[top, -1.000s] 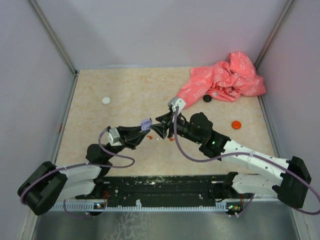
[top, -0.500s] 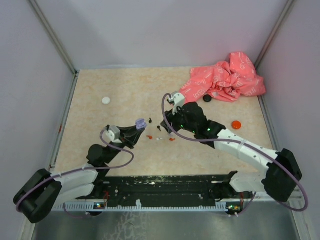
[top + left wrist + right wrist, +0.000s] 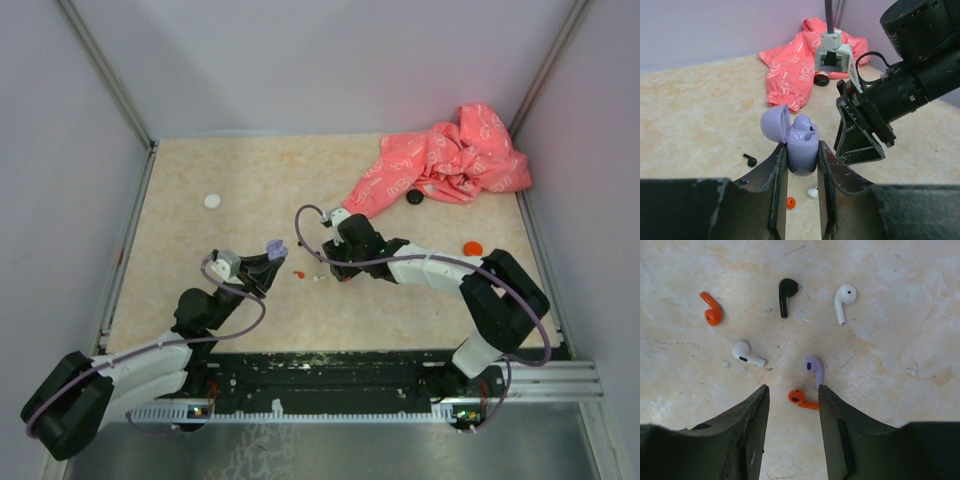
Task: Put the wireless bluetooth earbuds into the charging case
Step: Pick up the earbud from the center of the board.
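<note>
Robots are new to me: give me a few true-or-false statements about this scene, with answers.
The left gripper holds a lilac plastic charging case, lid open. True.
Seven loose earbuds lie on the beige table by the right gripper. True.
The right gripper grips an earbud. False: its jaws stand apart, empty.
The pink patterned cloth covers the earbuds. False: the cloth lies crumpled at the far right corner.

The charging case (image 3: 802, 140) in my black left gripper (image 3: 801, 149) is pale lilac, glossy. Below my black right gripper (image 3: 792, 389), the wireless bluetooth earbuds (image 3: 813, 369) are two orange, two white, two black and one lilac. The table (image 3: 900, 340) is beige, marbled with cream and faint brown veins. The cloth (image 3: 792, 70) is coral pink with a white print.
</note>
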`<state>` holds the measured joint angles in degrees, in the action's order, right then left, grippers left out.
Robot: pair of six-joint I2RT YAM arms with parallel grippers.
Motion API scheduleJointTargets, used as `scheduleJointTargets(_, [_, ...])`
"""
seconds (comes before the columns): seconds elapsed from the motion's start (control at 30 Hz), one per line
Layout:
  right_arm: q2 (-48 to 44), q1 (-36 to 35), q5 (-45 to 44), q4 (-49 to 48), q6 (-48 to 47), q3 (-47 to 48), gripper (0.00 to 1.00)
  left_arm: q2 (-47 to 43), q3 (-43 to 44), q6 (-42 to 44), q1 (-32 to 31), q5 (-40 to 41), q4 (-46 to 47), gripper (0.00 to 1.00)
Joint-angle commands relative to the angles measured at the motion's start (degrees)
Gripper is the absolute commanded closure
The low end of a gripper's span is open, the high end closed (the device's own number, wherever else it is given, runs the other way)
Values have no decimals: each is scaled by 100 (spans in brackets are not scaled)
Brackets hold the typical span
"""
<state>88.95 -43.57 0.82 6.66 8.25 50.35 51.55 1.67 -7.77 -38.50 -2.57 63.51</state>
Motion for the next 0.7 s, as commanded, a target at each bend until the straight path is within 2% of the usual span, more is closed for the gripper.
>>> scheduleJointTargets(0.0, [341, 44, -207, -1, -128, 462, 56, -79, -94, -89, -17, 245, -160, 100])
scheduleJointTargets(0.27, [984, 42, -466, 36, -215, 705, 59, 34, -80, -93, -17, 212, -139, 100])
scheduleJointTargets(0.4, [1170, 40, -542, 81, -238, 813, 63, 58, -87, -93, -17, 189, -119, 100])
scheduleJointTargets(0.57, [1279, 46, -615, 238, -264, 872, 73, 53, -92, -87, -17, 157, -123, 100])
scheduleJointTargets(0.67, [1249, 37, -627, 377, -271, 872, 74, 73, -88, -85, -17, 160, -119, 100])
